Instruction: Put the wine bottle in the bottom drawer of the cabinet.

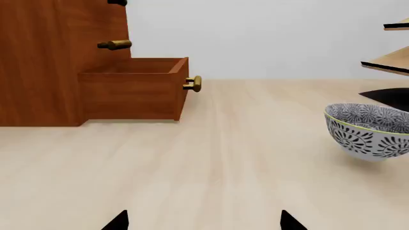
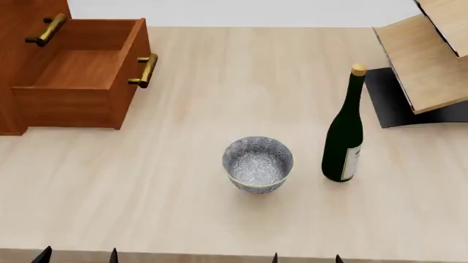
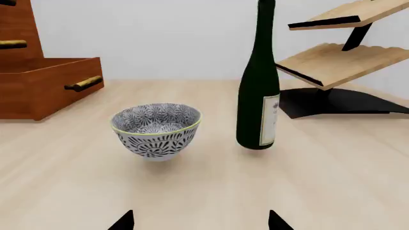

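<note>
**On the pale table, the bottle stands apart from both grippers**

Across the whole scene runs a light wooden table (image 2: pixel 190 208), its grain running away from the robot toward a plain pale wall. At the far left corner stands the cabinet (image 2: pixel 22 13), reddish-brown wood with brass bar handles. Its bottom drawer (image 2: pixel 80 74) is pulled out over the table and shows a bare wooden floor; its brass handle (image 2: pixel 144 70) faces the middle of the table. At the far right stands a pale wooden rack (image 2: pixel 428 60) with slanted shelves on a black base (image 2: pixel 387 98).

Near the middle of the table sits a patterned bowl (image 2: pixel 257 163), grey-and-white with a yellowish rim, upright. Just to its right, not touching it, stands the wine bottle (image 2: pixel 344 137): upright, dark green, tan cork on top, white label low on the side. It is close to the front of the rack's black base and well apart from the open drawer.

Only dark fingertips show at the near edge of the head view. The left gripper (image 2: pixel 79 255) has its tips spread apart with nothing between them, well away from the bottle. The right gripper (image 2: pixel 307 257) is likewise spread and holds nothing; the bottle stands ahead of it, slightly to its right, with bare table between.
</note>
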{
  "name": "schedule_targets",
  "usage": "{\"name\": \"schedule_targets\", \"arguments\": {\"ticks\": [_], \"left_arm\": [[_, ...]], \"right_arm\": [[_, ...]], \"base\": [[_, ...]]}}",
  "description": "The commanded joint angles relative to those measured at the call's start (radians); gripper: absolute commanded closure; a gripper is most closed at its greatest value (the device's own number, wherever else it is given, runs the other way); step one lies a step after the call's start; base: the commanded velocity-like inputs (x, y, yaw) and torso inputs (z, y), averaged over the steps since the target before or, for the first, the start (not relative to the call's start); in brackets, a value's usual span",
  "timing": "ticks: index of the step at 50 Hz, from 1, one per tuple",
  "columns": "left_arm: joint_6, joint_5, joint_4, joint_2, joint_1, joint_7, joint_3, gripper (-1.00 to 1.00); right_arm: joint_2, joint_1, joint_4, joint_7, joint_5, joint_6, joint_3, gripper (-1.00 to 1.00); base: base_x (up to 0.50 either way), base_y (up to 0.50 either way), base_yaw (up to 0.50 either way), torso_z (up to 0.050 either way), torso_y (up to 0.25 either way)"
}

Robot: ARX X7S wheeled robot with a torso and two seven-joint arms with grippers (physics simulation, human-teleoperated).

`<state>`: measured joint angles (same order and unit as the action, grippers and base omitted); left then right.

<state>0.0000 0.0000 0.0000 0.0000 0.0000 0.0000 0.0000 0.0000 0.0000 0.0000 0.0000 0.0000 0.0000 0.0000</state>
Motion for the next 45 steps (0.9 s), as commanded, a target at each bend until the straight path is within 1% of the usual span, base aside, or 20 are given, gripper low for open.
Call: {"name": "schedule_targets", "arguments": {"ticks": [1,6,13,19,29,45], "left_arm": [[0.0,-0.01,0.0,-0.01,0.0,-0.011,0.011,-1.0],[0.008,-0.003,-0.008,-0.027,-0.003,-0.051,0.038,-1.0],[0.026,-0.022,0.017,-0.048,0.014,-0.053,0.061,-1.0],[0.043,-0.03,0.008,-0.06,0.012,-0.062,0.076,-1.0],[0.009,-0.049,0.033,-0.074,0.016,-0.077,0.091,-1.0],[0.01,-0.06,0.028,-0.095,0.011,-0.095,0.118,-1.0]], "right_arm": [[0.009,0.0,0.0,0.013,0.009,0.0,-0.013,-1.0],[0.027,0.001,0.001,0.032,0.037,0.004,-0.03,-1.0],[0.044,0.003,0.006,0.06,0.048,-0.005,-0.049,-1.0],[0.055,0.002,0.002,0.075,0.055,-0.007,-0.064,-1.0],[0.069,0.001,0.003,0.1,0.06,-0.022,-0.081,-1.0],[0.089,-0.004,-0.01,0.131,0.054,-0.027,-0.111,-1.0]], "base": [[0.0,0.0,0.0,0.0,0.0],[0.0,0.0,0.0,0.0,0.0],[0.0,0.0,0.0,0.004,0.0],[0.0,0.0,0.0,0.047,0.0],[0.0,0.0,0.0,0.05,0.0],[0.0,0.0,0.0,0.05,0.0]]}}
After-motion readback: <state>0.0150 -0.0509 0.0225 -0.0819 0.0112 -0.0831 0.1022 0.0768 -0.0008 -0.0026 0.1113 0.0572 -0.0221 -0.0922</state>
